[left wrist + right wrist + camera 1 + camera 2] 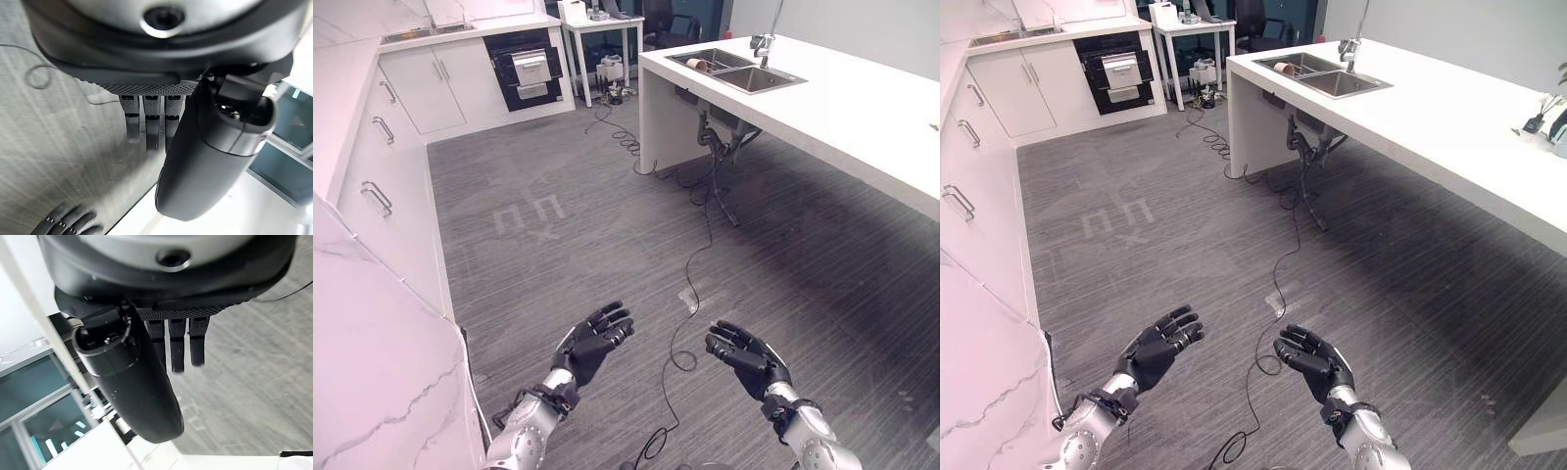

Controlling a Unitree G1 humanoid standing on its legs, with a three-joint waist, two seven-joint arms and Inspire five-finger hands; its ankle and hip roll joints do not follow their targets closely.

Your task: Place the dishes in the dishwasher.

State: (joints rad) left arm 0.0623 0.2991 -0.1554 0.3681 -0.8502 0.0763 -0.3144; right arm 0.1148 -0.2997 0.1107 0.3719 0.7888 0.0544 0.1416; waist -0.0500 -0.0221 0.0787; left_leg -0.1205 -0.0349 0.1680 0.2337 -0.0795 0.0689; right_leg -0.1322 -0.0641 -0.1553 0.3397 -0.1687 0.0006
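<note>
Nearest, both hands hang over bare grey floor, palms facing each other and holding nothing: the left hand [590,343] with its fingers straight and lightly spread, the right hand [747,357] with fingers loosely extended, a slight relaxed bend in them. Each wrist view agrees, showing straight fingers over the floor with nothing between them and the thumb. To the near left runs a white marble counter [372,362], and beyond it a row of white drawers [382,166]. Farther off, to the right, stands a white island [842,98] with a double sink [736,69] at its far end; something brownish, probably a dish [697,65], lies in the far-left basin, too small to say what kind. At the far wall, left of centre, sits the dark dishwasher [529,67], its white rack seemingly pulled out. The dish lies far ahead and to the right of both hands, well apart from them, so the right hand is the nearer; I judge the robot must walk up to the sink before any grasp.
</note>
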